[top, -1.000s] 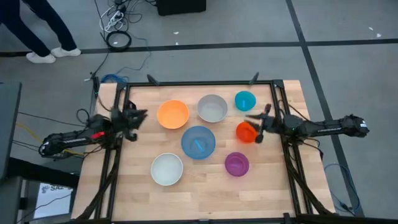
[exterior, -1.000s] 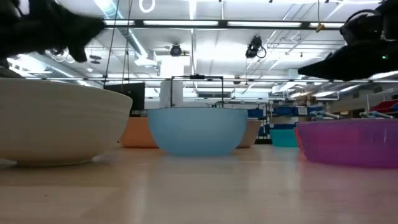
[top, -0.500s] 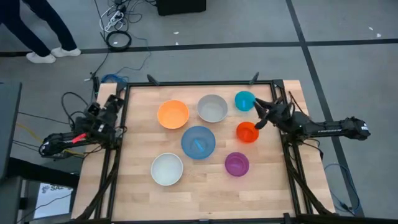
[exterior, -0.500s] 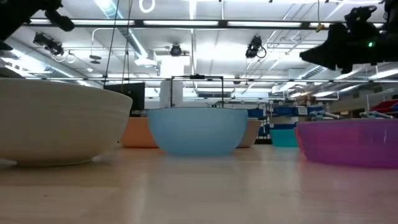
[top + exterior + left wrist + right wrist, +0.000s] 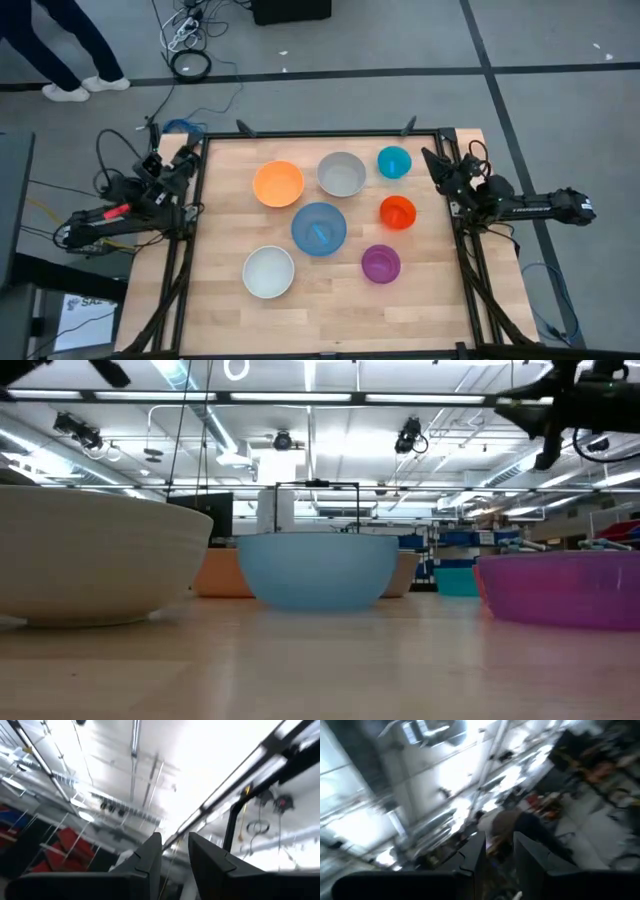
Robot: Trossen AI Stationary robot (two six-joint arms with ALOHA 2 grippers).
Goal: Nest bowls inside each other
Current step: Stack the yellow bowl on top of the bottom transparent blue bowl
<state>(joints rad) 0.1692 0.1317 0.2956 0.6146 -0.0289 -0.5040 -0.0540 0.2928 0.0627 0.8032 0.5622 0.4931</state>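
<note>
Seven bowls stand apart on their bases on the wooden table [image 5: 220, 310]: orange [image 5: 278, 184], grey [image 5: 341, 173], small teal [image 5: 394, 161], small red-orange [image 5: 397, 212], large blue [image 5: 319, 228], white [image 5: 269, 271] and small purple [image 5: 381, 263]. None sits inside another. My left gripper [image 5: 186, 160] is raised at the table's left edge and tipped upward. In the left wrist view my left gripper [image 5: 175, 847] shows a narrow gap with nothing in it. My right gripper [image 5: 431, 160] hangs raised at the right edge beside the teal bowl. In the right wrist view my right gripper [image 5: 499, 845] is likewise slightly open and bare.
A black frame [image 5: 320, 133] runs along the table's far edge and down both sides. In the low view the white bowl [image 5: 90, 555], blue bowl [image 5: 318, 570] and purple bowl [image 5: 560, 588] stand nearest. Cables [image 5: 190, 62] and a person's legs [image 5: 70, 45] are on the floor beyond.
Both grippers have risen and drawn back from over the table toward their own side edges, tipping upward and rolling. My right gripper has left the red-orange bowl's side and gone toward the far right corner. The bowls have stayed in place.
</note>
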